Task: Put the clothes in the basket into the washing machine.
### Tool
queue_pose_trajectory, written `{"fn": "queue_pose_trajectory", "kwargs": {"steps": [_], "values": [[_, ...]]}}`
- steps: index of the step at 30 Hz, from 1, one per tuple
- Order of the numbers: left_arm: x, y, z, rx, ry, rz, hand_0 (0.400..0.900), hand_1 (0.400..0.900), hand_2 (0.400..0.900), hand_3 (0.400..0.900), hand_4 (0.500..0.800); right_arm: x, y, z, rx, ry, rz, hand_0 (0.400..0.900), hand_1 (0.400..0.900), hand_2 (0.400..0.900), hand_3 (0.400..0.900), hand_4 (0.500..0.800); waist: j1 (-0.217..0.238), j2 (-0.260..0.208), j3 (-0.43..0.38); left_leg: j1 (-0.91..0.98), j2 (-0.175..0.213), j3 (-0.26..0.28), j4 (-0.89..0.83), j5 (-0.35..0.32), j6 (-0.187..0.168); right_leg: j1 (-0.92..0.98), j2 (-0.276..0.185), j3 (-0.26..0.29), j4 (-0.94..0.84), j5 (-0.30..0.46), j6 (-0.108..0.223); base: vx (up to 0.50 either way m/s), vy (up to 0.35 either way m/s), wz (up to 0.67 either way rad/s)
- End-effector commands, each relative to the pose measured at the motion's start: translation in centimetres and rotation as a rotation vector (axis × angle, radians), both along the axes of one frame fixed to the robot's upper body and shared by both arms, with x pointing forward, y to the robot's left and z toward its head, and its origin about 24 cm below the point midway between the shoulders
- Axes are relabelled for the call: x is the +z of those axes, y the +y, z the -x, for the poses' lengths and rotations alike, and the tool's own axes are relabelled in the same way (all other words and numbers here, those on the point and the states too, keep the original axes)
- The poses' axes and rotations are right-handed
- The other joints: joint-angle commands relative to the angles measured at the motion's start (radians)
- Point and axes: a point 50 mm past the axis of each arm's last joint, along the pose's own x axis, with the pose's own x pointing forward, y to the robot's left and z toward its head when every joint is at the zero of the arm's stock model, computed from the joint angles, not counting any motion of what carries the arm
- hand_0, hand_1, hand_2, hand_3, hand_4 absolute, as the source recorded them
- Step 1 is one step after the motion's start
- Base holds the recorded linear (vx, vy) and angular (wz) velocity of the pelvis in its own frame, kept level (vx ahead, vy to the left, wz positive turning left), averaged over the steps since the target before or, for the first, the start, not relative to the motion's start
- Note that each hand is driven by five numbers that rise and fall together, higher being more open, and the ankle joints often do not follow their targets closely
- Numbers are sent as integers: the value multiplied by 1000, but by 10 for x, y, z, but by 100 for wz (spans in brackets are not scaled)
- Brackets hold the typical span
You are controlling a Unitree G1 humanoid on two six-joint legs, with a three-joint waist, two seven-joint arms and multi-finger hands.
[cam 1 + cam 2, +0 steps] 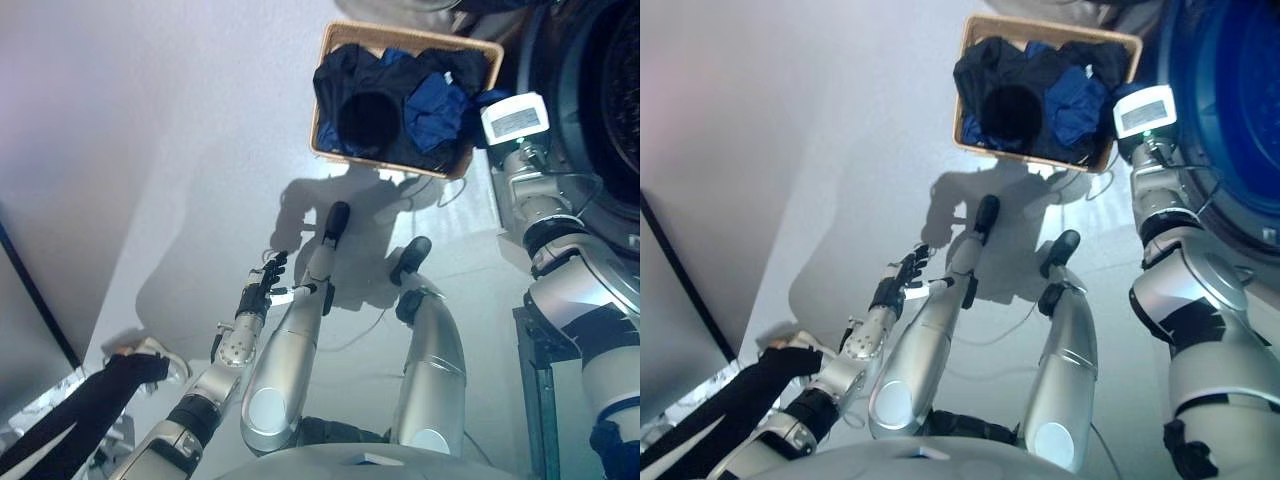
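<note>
Clothes (400,110) dark and blue, heaped in basket (330,45) on floor, far centre, beside washing machine (610,110) at right. Left hand (262,287) near, empty, fingers relaxed apart. Right hand hidden behind wrist, cannot tell. Risk: blind grab snags heap, tips basket.

A laundry corner, seemingly in a home or test room: a washing machine (610,110) with a round drum opening stands just right of a woven basket (330,60) heaped with dark and blue clothes (400,100), on a pale bare floor (180,150).

Left hand (262,288) hangs low, fingers (274,266) relaxed; right arm reaches forward, hand hidden.
</note>
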Motion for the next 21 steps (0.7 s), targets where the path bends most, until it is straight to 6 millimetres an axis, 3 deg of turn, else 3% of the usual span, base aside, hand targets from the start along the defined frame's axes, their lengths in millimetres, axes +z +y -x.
{"fn": "queue_pose_trajectory", "kwargs": {"steps": [1,13,21], "values": [[7,-1,6,0,-44,24,900,900,900,900,800,70,-29,10,-65,-200,127,900,900,900,900,800,14,71,-13,-66,-40,10,193,-205,6,-24,-25,38,-31,68,71,-4,40,11],[28,-8,-1,-48,-140,41,900,900,900,900,800,121,-43,24,-110,-327,234,900,900,900,900,800,51,133,-13,-201,-98,3,285,-227,17,-166,-83,71,100,23,68,-1,43,12],[37,-11,-2,-54,-176,62,900,900,900,900,800,113,-61,32,-188,-251,269,900,900,900,900,800,49,142,-13,-264,-116,6,318,-231,20,-233,-97,93,137,16,64,-3,16,4]]}}
